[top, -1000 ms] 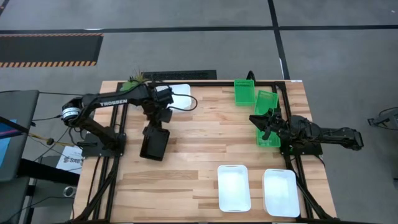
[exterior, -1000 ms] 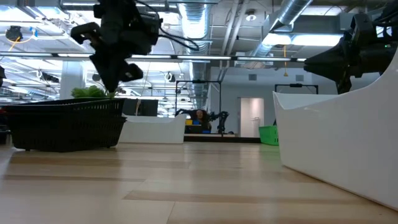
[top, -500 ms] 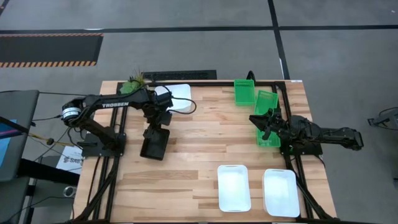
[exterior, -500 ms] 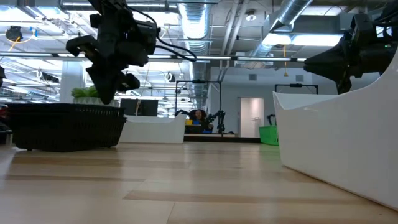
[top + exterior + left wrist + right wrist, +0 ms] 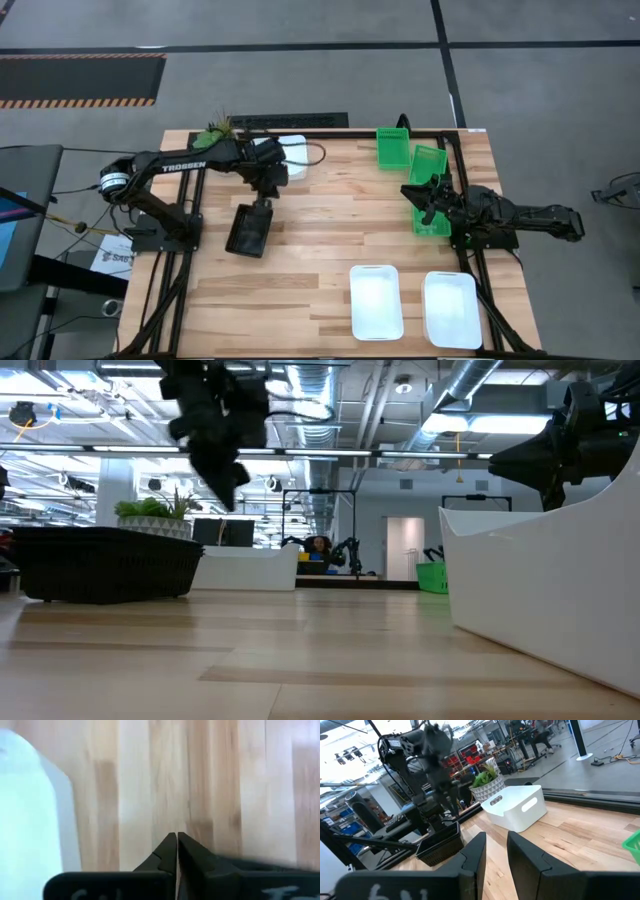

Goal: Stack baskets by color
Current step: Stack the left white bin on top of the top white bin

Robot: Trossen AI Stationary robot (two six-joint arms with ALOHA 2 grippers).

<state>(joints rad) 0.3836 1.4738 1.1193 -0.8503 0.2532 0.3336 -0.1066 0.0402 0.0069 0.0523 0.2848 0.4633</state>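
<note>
A black basket (image 5: 247, 231) (image 5: 105, 564) rests flat on its bottom at the table's left. My left gripper (image 5: 264, 195) (image 5: 232, 495) (image 5: 176, 839) hangs shut above bare wood just beyond the basket's far end, slanting down, with nothing in it. A white basket (image 5: 291, 156) (image 5: 27, 815) stands beyond it at the far edge. Three green baskets (image 5: 393, 148) (image 5: 429, 164) (image 5: 432, 218) lie at the far right. Two more white baskets (image 5: 376, 301) (image 5: 452, 309) sit at the near edge. My right gripper (image 5: 416, 194) (image 5: 495, 851) waits level and open by the green baskets.
A potted green plant (image 5: 218, 129) (image 5: 150, 511) stands at the far left corner, beside the white basket. Black frame rails (image 5: 330, 133) run along the table's far edge and sides. Bare wood (image 5: 330, 215) lies across the table's middle.
My left gripper has come away from the black basket's far end and swung toward the table's far right, toward the white basket, tipping as it went. The black basket's raised end has sunk, and it lies flat now.
</note>
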